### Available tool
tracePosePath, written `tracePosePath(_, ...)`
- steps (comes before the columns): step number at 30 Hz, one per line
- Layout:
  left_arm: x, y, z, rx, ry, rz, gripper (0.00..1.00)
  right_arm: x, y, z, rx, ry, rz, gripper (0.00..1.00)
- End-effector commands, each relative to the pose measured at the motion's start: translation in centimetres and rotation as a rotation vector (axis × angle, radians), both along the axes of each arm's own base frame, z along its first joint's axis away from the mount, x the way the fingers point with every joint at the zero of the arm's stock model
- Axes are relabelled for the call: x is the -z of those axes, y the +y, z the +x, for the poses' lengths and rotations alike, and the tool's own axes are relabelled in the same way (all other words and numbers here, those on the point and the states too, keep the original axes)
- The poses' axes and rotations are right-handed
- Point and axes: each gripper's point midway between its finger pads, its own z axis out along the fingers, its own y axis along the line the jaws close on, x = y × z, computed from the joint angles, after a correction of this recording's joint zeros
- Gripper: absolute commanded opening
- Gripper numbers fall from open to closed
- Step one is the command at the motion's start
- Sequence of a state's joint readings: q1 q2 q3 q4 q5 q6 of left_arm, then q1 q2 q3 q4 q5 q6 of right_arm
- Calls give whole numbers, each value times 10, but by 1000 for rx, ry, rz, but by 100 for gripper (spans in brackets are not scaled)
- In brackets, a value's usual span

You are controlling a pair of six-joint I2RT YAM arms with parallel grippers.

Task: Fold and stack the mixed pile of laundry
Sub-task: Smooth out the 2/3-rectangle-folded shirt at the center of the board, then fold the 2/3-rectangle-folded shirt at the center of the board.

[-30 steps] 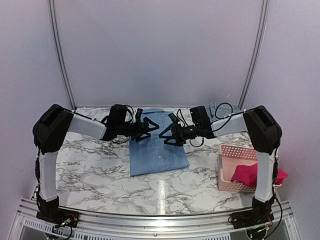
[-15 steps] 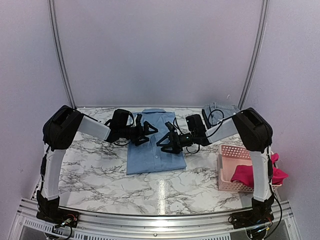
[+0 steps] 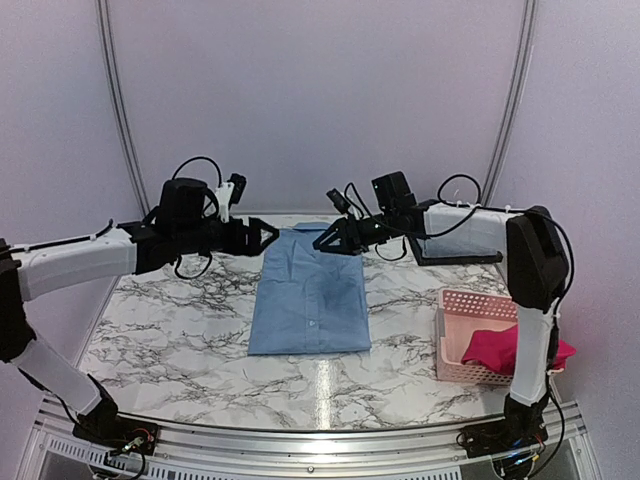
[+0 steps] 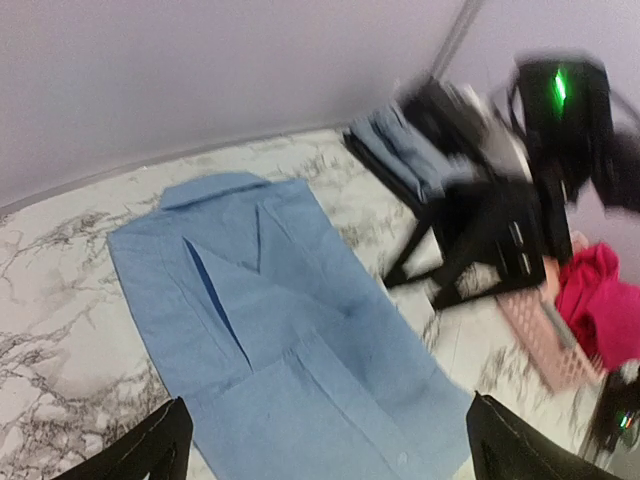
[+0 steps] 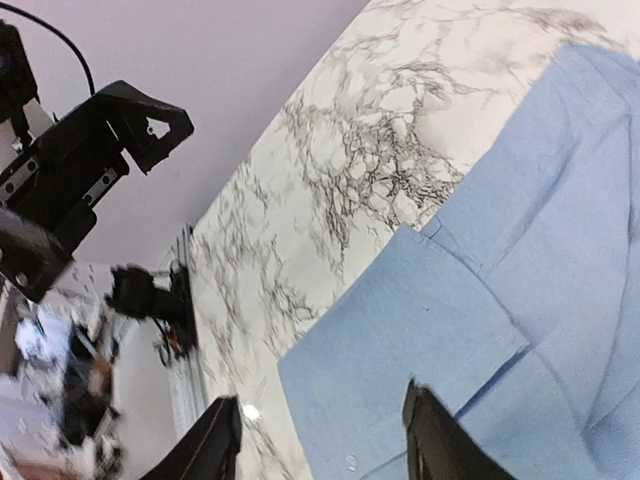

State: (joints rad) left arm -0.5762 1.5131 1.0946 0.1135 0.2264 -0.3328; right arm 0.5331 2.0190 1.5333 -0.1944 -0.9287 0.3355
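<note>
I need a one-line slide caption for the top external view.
The left gripper and right gripper hover open near a folded light blue shirt; magenta garment lies in pink basket.

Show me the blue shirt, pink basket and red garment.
blue shirt (image 3: 308,305), overhead view, middle of its front.
pink basket (image 3: 468,302), overhead view, far wall.
red garment (image 3: 490,348), overhead view, bunch inside the basket.

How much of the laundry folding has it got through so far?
The blue shirt lies folded flat. Nothing is in hand: the left claw and right claw hover open near its collar. The magenta garment sits bunched in the pink basket, yet to fold and stack.
</note>
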Motion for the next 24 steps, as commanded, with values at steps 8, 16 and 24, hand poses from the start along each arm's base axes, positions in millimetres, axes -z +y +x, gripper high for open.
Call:
tracePosePath(8, 105, -17, -124, 384, -315, 775, 92, 53, 44, 18, -114, 39, -127, 21)
tracePosePath(16, 152, -51, -168, 631, -417, 953, 80, 127, 39, 10, -138, 84, -271, 15)
tracePosePath(24, 196, -67, -152, 610, -448, 1101, 70, 187, 12, -6, -146, 128, -422, 13)
